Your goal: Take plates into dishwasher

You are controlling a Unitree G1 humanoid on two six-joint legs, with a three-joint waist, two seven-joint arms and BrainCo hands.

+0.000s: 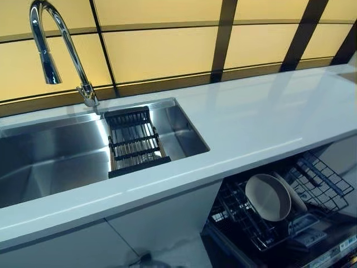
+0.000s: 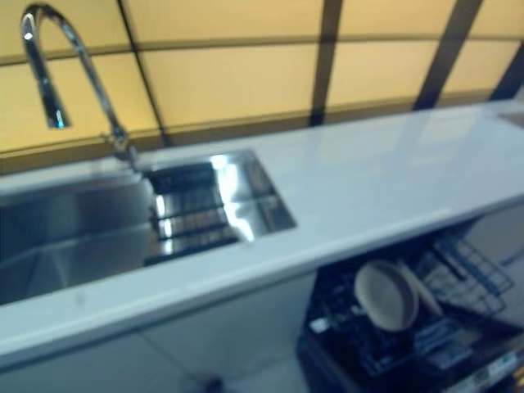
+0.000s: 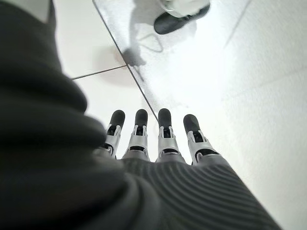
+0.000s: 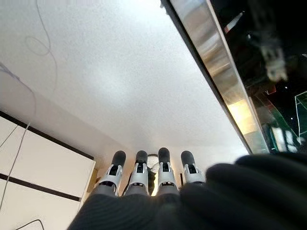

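Two beige plates (image 1: 269,196) (image 2: 385,295) stand on edge in the black wire rack (image 1: 321,178) of the open dishwasher (image 1: 340,248) under the counter, at the lower right. Neither hand shows in the eye views. My left hand (image 3: 158,139) appears only in its wrist view, fingers straight and holding nothing, pointing at a white floor. My right hand (image 4: 148,175) shows in its own wrist view, fingers straight and empty, beside the dishwasher's open door edge (image 4: 216,67).
A white counter (image 1: 251,123) runs across the view. A steel sink (image 1: 50,159) with a black draining rack (image 1: 134,142) and a tall chrome tap (image 1: 53,44) sits at the left. White cabinet fronts (image 1: 111,234) lie below the counter.
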